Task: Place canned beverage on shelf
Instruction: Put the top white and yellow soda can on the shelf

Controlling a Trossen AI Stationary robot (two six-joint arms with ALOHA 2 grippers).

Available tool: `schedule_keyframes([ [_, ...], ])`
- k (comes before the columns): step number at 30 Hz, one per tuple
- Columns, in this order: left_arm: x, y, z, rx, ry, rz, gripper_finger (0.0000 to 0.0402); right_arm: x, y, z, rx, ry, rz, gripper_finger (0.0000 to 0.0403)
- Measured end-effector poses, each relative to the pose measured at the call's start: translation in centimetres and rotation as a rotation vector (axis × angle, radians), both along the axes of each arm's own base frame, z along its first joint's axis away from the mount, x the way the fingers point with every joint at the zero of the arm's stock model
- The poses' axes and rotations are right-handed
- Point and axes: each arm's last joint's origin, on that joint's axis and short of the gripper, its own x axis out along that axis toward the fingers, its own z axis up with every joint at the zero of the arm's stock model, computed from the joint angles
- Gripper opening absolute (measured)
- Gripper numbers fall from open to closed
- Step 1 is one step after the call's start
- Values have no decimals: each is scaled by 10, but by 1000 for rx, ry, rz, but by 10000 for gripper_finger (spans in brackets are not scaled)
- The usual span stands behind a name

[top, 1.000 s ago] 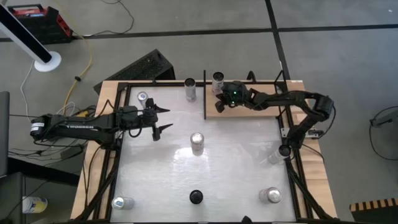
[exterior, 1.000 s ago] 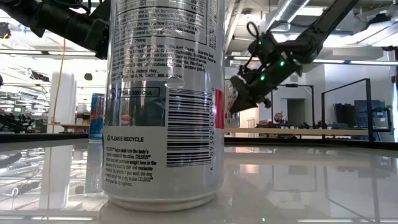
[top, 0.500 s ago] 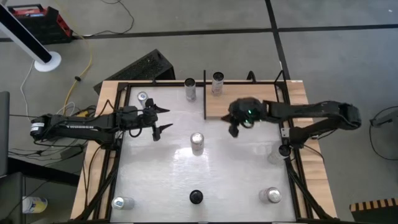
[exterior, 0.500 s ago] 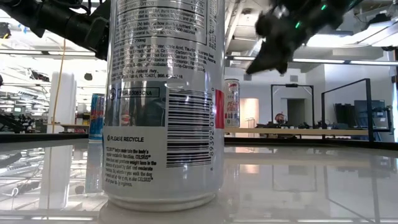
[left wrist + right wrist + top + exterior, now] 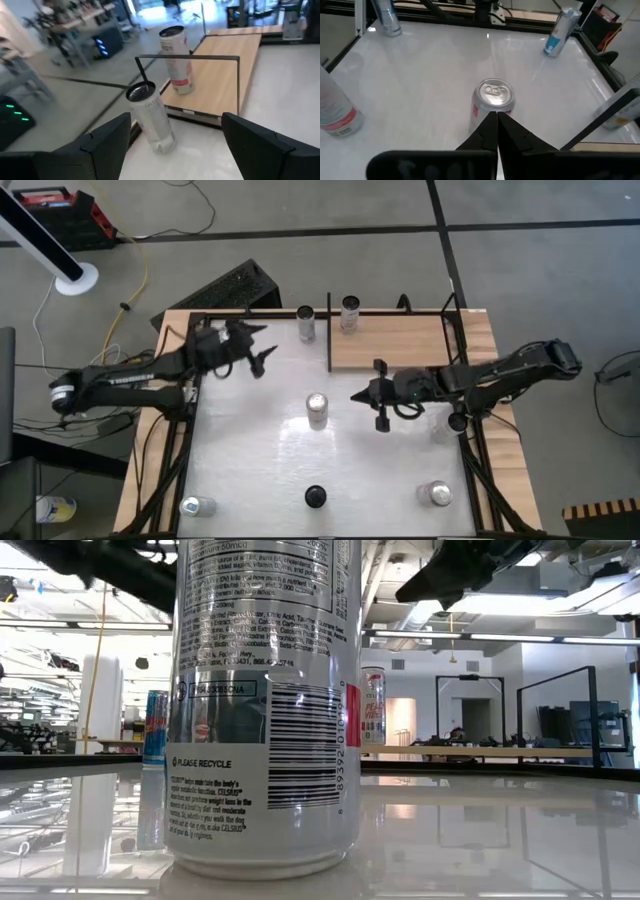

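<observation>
Facing can (image 5: 492, 102) beyond right hand (image 5: 497, 118)

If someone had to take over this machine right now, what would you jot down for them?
Right gripper: shut, holding nothing, above the white tabletop just off the shelf, pointing toward the can in the middle of the table.
Left gripper: open, empty, over the table's far left part, facing the can beside the shelf's edge.
Done: one can on the shelf, upright at its far corner.
Left: the middle can, the one beside the shelf, a can at the far left, one at the right edge, and three near-edge cans still stand on the tabletop.
</observation>
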Motion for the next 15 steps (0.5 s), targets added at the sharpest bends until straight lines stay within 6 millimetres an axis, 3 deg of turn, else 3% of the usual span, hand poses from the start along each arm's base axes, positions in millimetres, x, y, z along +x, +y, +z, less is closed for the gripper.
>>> schedule_keyframes([
  [7, 25, 60, 3, -106, -7, -102, 296, 1, -5, 1, -10, -12, -24, 30],
  [15, 62, 106, 18, -11, 29, -74, 312, 1, -11, 0, -32, 5, -36, 29],
])
